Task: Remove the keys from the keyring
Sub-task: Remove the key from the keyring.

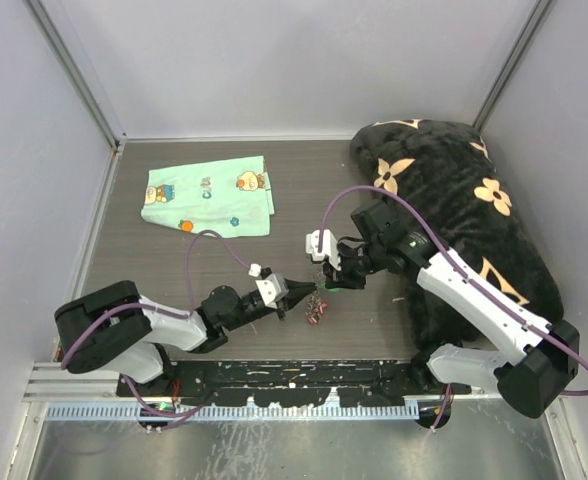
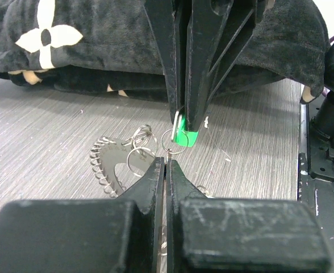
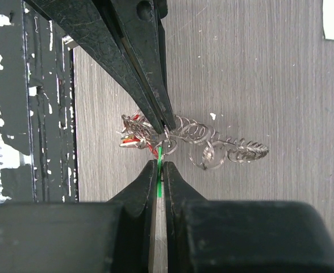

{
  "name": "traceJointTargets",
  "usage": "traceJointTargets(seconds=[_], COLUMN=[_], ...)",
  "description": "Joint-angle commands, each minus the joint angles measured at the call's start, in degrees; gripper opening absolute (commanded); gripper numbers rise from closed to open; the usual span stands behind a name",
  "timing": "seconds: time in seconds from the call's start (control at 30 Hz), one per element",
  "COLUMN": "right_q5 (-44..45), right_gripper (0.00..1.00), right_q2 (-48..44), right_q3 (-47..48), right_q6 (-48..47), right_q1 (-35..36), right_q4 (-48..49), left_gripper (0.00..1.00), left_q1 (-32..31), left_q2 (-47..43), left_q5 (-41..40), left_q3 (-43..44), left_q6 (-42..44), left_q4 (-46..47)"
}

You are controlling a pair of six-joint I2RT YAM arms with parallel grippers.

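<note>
The keyring [image 2: 107, 164], a silver wire loop fringed like a gear, hangs in the air from my grippers with small split rings [image 2: 137, 156] beside it; in the right wrist view it shows as a coil [image 3: 215, 142]. My right gripper [image 3: 161, 164] is shut on the green-headed key [image 3: 159, 156], also seen from the left wrist [image 2: 184, 136]. My left gripper [image 2: 166, 163] is shut on a small ring of the keyring just below that key. Red-headed keys [image 3: 132, 139] hang in the bunch [image 1: 316, 313]. From above, both grippers, left [image 1: 296, 289] and right [image 1: 324, 284], meet tip to tip.
A mint-green cartoon-print cloth [image 1: 209, 198] lies at the back left. A large black cushion with tan flowers [image 1: 454, 200] fills the right side, under the right arm. A black rail [image 1: 294, 380] runs along the near edge. Grey walls enclose the table.
</note>
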Motion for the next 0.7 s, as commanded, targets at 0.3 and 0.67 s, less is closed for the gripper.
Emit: traceJointTargets(seconds=[0.3, 0.67], right_q5=[-6.09, -17.64], right_gripper=[0.01, 0.01], right_q2=[2.38, 6.51], right_q3=[1.22, 1.57], right_q6=[9.57, 18.88], right_q1=[-4.09, -8.38], right_q4=[-0.76, 1.38], left_gripper=[0.0, 0.0], left_q1=[0.92, 0.96], left_q2=[4.05, 3.31], left_q5=[0.54, -0.05], left_q3=[2.9, 2.1], left_q6=[-0.67, -0.58], left_q4=[7.68, 7.68])
